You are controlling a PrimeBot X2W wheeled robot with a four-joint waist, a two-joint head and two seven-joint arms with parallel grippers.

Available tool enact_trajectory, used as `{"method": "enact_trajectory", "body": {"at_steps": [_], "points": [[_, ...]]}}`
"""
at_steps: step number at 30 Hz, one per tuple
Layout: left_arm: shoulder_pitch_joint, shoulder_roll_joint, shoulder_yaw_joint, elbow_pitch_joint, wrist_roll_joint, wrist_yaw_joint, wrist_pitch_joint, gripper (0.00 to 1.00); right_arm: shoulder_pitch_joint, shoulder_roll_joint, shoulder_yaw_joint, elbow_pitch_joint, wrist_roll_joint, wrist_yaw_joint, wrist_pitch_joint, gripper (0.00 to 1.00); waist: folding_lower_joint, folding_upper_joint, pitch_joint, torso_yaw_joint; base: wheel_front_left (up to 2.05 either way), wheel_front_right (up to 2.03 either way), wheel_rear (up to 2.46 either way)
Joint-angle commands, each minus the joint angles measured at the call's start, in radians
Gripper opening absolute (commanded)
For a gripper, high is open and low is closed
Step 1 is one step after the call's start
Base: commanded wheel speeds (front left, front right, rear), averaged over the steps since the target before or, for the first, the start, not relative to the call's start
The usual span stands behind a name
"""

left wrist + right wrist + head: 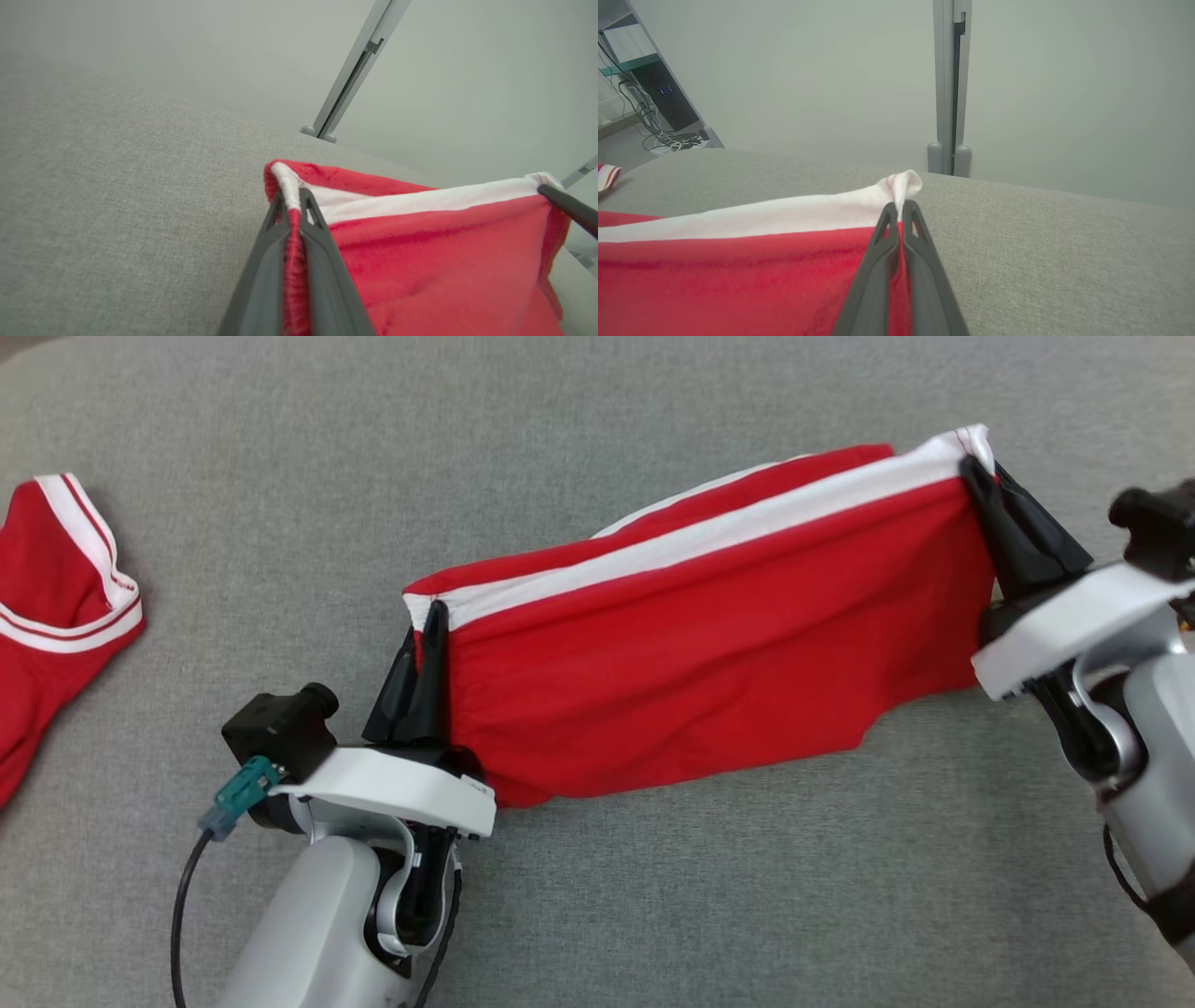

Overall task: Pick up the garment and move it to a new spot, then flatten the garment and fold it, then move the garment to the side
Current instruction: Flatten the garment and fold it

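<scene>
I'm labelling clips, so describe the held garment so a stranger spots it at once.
On the grey table, look mid-scene. The garment is red with a white band on its top edge, stretched between the left gripper and right gripper. The other red piece lies loose far left.

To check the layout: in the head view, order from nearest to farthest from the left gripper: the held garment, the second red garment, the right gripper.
1. held garment, clamped in the left gripper.
2. second red garment, at the left edge.
3. right gripper, on the garment's other end.
</scene>
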Motion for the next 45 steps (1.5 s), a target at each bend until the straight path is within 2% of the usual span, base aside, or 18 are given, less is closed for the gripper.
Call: {"method": "enact_trajectory", "body": {"at_steps": [1, 5, 6, 7, 8, 9, 10, 13, 18, 24, 27, 32, 41, 45], "points": [[-0.025, 0.004, -0.005, 0.018, -0.032, 0.014, -0.014, 0.00, -0.050, 0.008, 0.028, 0.052, 0.023, 0.000, -0.014, 0.00, 0.0000, 0.0000, 0.040, 0.023, 0.00, 0.00, 0.00], [-0.061, 0.005, -0.038, 0.054, -0.078, 0.025, -0.034, 0.00, -0.139, 0.025, 0.103, 0.188, 0.061, 0.000, -0.045, 0.00, 0.0000, 0.0000, 0.056, 0.044, 0.00, 0.00, 0.00], [-0.065, 0.005, -0.047, 0.066, -0.084, 0.030, -0.038, 0.30, -0.153, 0.030, 0.118, 0.219, 0.071, 0.000, -0.052, 0.00, 0.0000, 0.0000, 0.056, 0.046, 0.00, 0.00, 0.00], [-0.071, 0.004, -0.055, 0.079, -0.087, 0.038, -0.040, 0.94, -0.167, 0.037, 0.132, 0.248, 0.084, 0.000, -0.065, 0.00, 0.0000, 0.0000, 0.056, 0.048, 0.00, 0.00, 0.00], [-0.080, 0.003, -0.065, 0.087, -0.087, 0.044, -0.041, 1.00, -0.178, 0.043, 0.150, 0.268, 0.094, 0.000, -0.078, 0.25, 0.0000, 0.0000, 0.056, 0.050, 0.00, 0.00, 0.00], [-0.085, 0.003, -0.073, 0.090, -0.092, 0.046, -0.044, 1.00, -0.188, 0.046, 0.163, 0.282, 0.101, 0.000, -0.099, 0.51, 0.0000, 0.0000, 0.055, 0.051, 0.00, 0.00, 0.00], [-0.086, 0.003, -0.078, 0.096, -0.097, 0.049, -0.045, 1.00, -0.195, 0.048, 0.177, 0.299, 0.108, 0.000, -0.120, 1.00, 0.0000, 0.0000, 0.053, 0.049, 0.00, 0.00, 0.00], [-0.081, 0.004, -0.080, 0.098, -0.061, 0.069, -0.048, 1.00, -0.206, 0.056, 0.202, 0.328, 0.116, 0.000, -0.180, 1.00, 0.0000, 0.0000, 0.045, 0.040, 0.00, 0.00, 0.00], [-0.046, 0.003, -0.033, 0.012, 0.046, 0.105, -0.049, 1.00, -0.184, 0.054, 0.187, 0.302, 0.093, 0.000, -0.214, 1.00, 0.0000, 0.0000, 0.029, 0.024, 0.00, 0.00, 0.00], [0.011, 0.004, 0.042, -0.117, 0.168, 0.146, -0.049, 1.00, -0.061, 0.066, 0.021, 0.101, -0.013, 0.000, -0.215, 1.00, 0.0000, 0.0000, -0.001, -0.017, 0.00, 0.00, 0.00], [0.031, 0.004, 0.072, -0.162, 0.227, 0.148, -0.048, 1.00, 0.011, 0.075, -0.045, 0.011, -0.061, 0.000, -0.216, 1.00, 0.0000, 0.0000, -0.017, -0.041, 0.00, 0.00, 0.00], [0.054, 0.026, 0.088, -0.194, 0.302, 0.109, -0.048, 1.00, 0.133, 0.078, -0.110, -0.099, -0.122, 0.000, -0.216, 1.00, 0.0000, 0.0000, -0.045, -0.067, 0.00, 0.00, 0.00], [0.141, 0.077, 0.152, -0.177, 0.316, 0.018, -0.048, 1.00, 0.357, 0.098, -0.199, -0.185, -0.174, 0.000, -0.203, 1.00, 0.0000, 0.0000, -0.111, -0.093, 0.00, 0.00, 0.00], [0.186, 0.084, 0.161, -0.160, 0.325, 0.010, -0.048, 1.00, 0.427, 0.123, -0.216, -0.213, -0.185, 0.000, -0.184, 1.00, 0.0000, 0.0000, -0.134, -0.101, 0.00, 0.00, 0.00]]}}
